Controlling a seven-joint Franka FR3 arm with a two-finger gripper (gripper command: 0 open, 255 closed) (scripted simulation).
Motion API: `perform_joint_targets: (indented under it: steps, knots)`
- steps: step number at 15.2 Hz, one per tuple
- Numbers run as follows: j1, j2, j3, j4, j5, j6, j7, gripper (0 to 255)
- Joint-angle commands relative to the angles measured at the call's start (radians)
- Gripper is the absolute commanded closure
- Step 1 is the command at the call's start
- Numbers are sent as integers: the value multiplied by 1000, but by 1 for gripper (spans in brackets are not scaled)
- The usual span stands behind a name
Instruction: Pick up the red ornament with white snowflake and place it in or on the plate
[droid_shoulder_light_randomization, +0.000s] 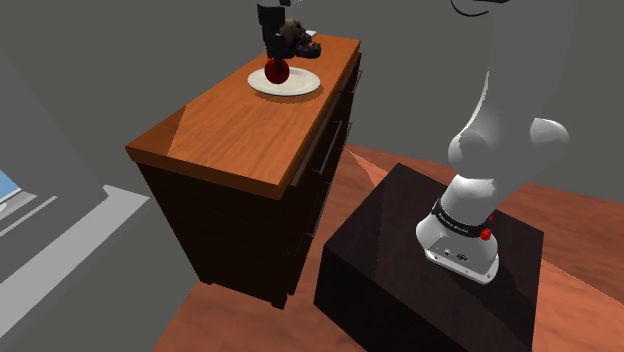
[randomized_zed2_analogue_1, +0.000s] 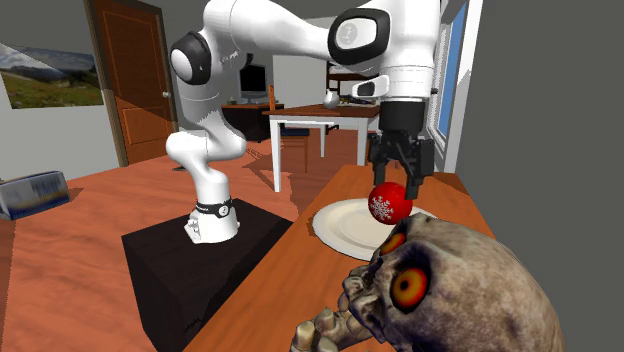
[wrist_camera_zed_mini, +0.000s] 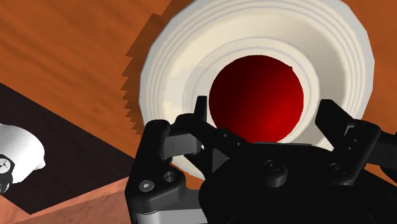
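The red ornament (randomized_zed2_analogue_1: 389, 204) with a white snowflake sits at the middle of the white plate (randomized_zed2_analogue_1: 340, 228), on it or just above it. My black gripper (randomized_zed2_analogue_1: 398, 185) hangs straight over the ornament and is open. Its fingers (wrist_camera_zed_mini: 335, 118) stand on either side of the ball's upper half, with a visible gap on one side. The wrist view looks down on the ornament (wrist_camera_zed_mini: 257, 95), a plain dark red ball centred in the plate (wrist_camera_zed_mini: 184, 76). From the shoulder view the ornament (droid_shoulder_light_randomization: 277, 72) and the plate (droid_shoulder_light_randomization: 300, 86) lie near the far end of the wooden cabinet top, under the gripper (droid_shoulder_light_randomization: 275, 58).
A brown skull figure (droid_shoulder_light_randomization: 298, 40) with orange eyes (randomized_zed2_analogue_1: 450, 290) stands on the cabinet top just beyond the plate. The wooden top (droid_shoulder_light_randomization: 230, 120) stretches bare toward the shoulder view's lower left. My dark stand (droid_shoulder_light_randomization: 400, 270) sits beside the cabinet. A white table (randomized_zed2_analogue_1: 300, 125) stands farther back.
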Motion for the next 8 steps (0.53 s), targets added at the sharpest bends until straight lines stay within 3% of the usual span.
perform_joint_targets:
  steps: [1, 8]
  knots:
    - [10, -7, 5, 53, 7, -58, -7, 0]
    - [16, -7, 6, 80, 8, -84, -9, 0]
